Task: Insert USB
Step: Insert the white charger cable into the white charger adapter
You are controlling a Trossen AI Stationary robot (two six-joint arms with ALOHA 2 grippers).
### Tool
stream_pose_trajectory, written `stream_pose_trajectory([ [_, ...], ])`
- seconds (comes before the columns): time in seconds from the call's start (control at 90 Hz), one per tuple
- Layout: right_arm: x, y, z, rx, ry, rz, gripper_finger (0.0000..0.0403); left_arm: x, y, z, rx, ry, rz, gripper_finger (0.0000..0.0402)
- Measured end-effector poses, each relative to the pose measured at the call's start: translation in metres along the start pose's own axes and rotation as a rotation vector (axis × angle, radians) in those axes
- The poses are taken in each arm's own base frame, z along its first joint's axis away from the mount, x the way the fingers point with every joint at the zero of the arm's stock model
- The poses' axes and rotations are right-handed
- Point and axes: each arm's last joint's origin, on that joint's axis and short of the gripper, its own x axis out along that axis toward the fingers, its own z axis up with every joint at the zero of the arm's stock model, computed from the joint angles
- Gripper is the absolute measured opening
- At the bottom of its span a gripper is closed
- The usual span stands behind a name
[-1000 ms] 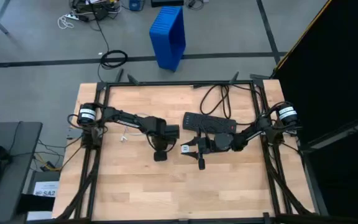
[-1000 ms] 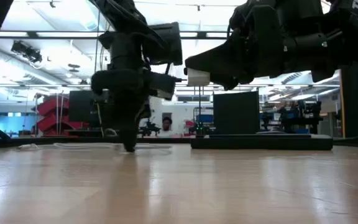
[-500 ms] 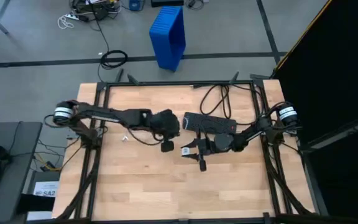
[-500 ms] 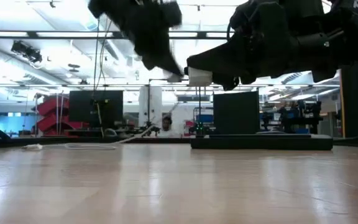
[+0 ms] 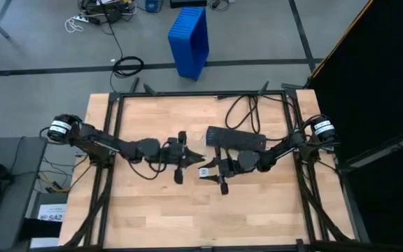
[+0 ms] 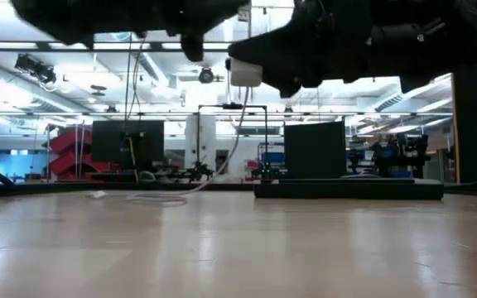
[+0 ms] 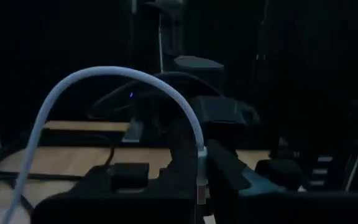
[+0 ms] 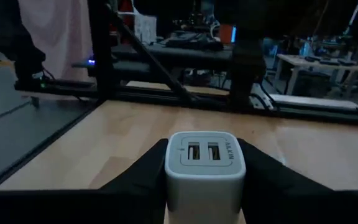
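a: state of the right pincer (image 5: 210, 170)?

b: closed on a white charger (image 8: 205, 167), one finger to each side. it hangs above the surface (image 5: 152, 203), its two ports facing up. both ports look empty.

a: and the left pincer (image 5: 187, 155)?

b: closed on the usb (image 7: 104, 93). the plug end sits between the fingers (image 7: 225, 171), and the white cable arches up out of the grip and trails back to the surface behind that arm, as the low view shows (image 6: 190, 187). the pincer is held off the surface, near the charger but apart from it.

a: where does the plug stand to the ports?

b: near the charger's face, with a gap. i cannot tell from these views whether it is lined up with either port.

a: the black strip (image 5: 235, 137)?

b: lying flat just behind the right pincer, not in use.

a: progress?

b: my judgement: both parts are picked up and brought toward each other, roughly midway. alignment and the push into a port are left. not inserted yet.
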Motion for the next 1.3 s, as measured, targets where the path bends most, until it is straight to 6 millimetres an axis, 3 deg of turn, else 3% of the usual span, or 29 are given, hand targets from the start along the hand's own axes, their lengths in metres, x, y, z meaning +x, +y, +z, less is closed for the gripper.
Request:
stream_pose_trajectory([
  [0.2, 0.001, 0.009, 0.004, -0.055, -0.011, -0.011, 0.0118, -0.006, -0.028, -0.015, 0.052, 0.039, 0.023, 0.0000],
  [0.356, 0.001, 0.010, 0.003, -0.051, 0.008, -0.030, 0.0118, -0.004, -0.042, -0.020, 0.089, -0.050, -0.003, 0.0000],
  [0.811, -0.001, 0.018, 0.004, -0.069, 0.006, -0.012, 0.0118, 0.018, -0.045, -0.044, 0.155, 0.013, 0.050, 0.0000],
  [1.122, -0.005, 0.033, -0.003, -0.355, 0.090, -0.030, 0.0118, 0.023, -0.051, -0.044, 0.224, -0.014, 0.038, 0.0000],
  [1.3, -0.007, 0.040, -0.002, -0.425, 0.094, -0.047, 0.0118, 0.022, -0.057, -0.044, 0.265, -0.018, -0.007, 0.0000],
])
